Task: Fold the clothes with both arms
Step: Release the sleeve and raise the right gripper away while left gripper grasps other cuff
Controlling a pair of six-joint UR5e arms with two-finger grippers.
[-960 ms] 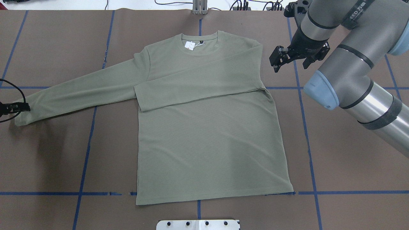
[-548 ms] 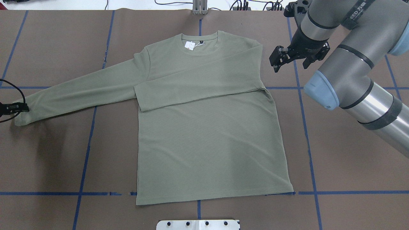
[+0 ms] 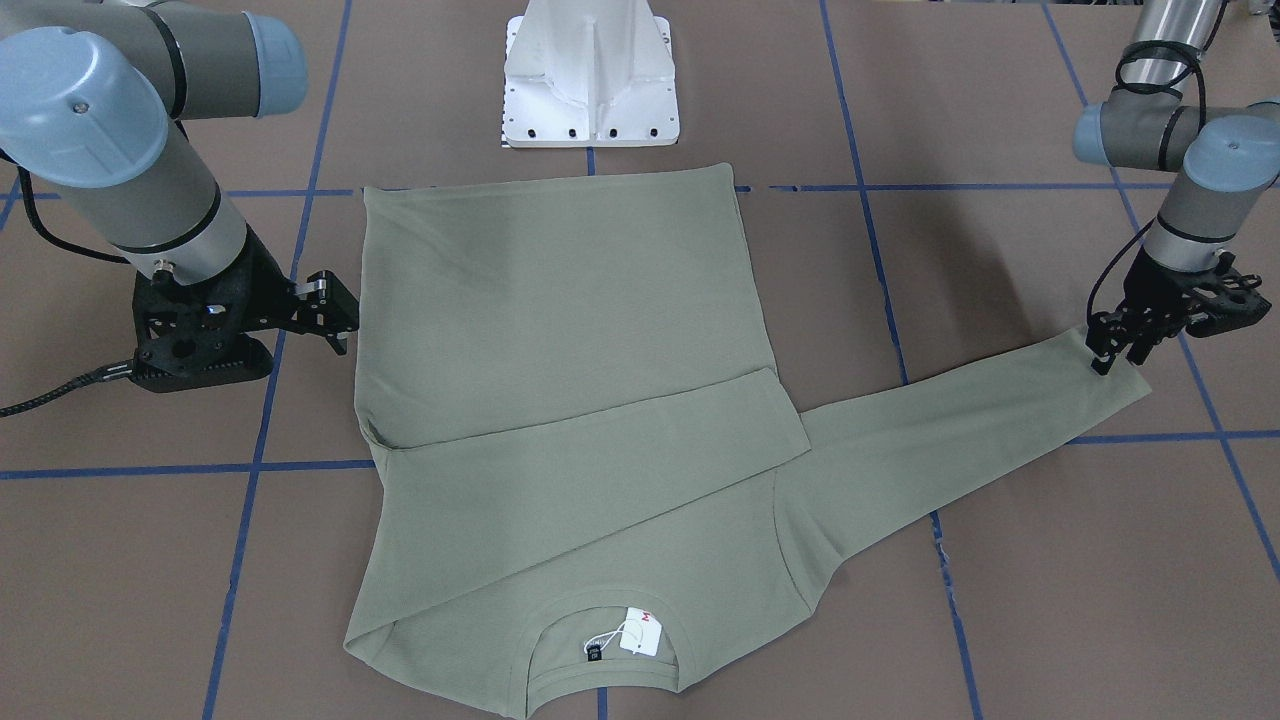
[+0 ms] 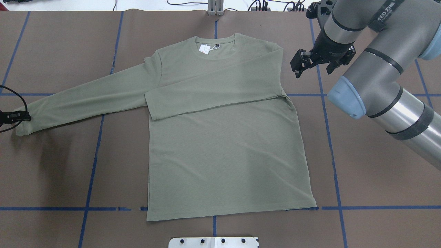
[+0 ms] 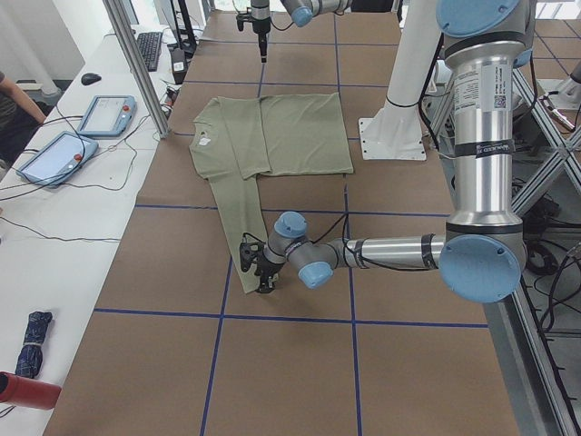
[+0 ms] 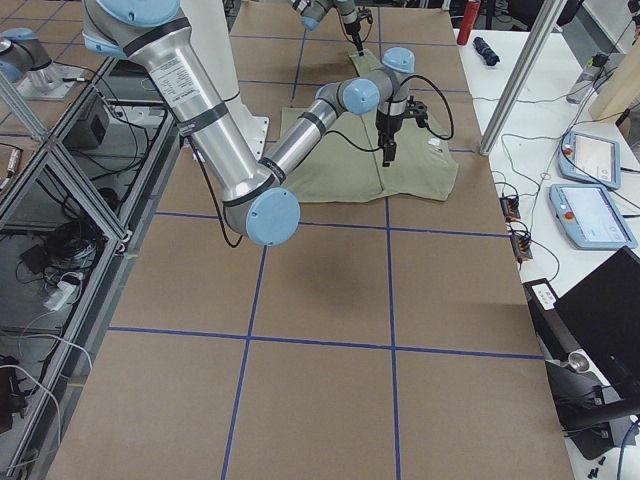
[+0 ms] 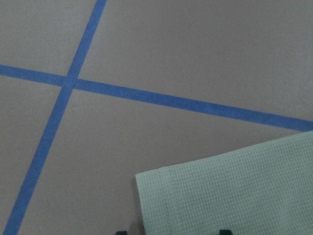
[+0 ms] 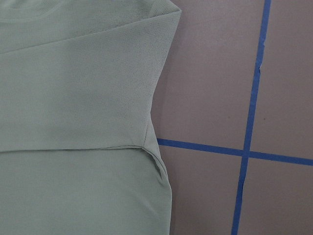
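The olive-green long-sleeved shirt (image 4: 220, 137) lies flat on the brown table, neck at the far side, with a white hang tag (image 4: 205, 49). Its right-hand sleeve (image 4: 213, 93) is folded across the chest. The other sleeve (image 4: 86, 100) stretches out to the left. My left gripper (image 4: 15, 117) is open at that sleeve's cuff (image 7: 230, 191); in the left wrist view the two fingertips stand apart on either side of the cuff. It also shows in the front view (image 3: 1115, 350). My right gripper (image 4: 317, 63) is open and empty over bare table beside the folded shoulder (image 8: 146, 73).
The white pedestal base (image 3: 590, 80) stands at the near table edge behind the hem. Blue tape lines (image 4: 330, 137) grid the table. A side table with tablets (image 5: 82, 127) and cables runs along the far side.
My left gripper has begun to close at the cuff. The right gripper and the shirt have barely moved.
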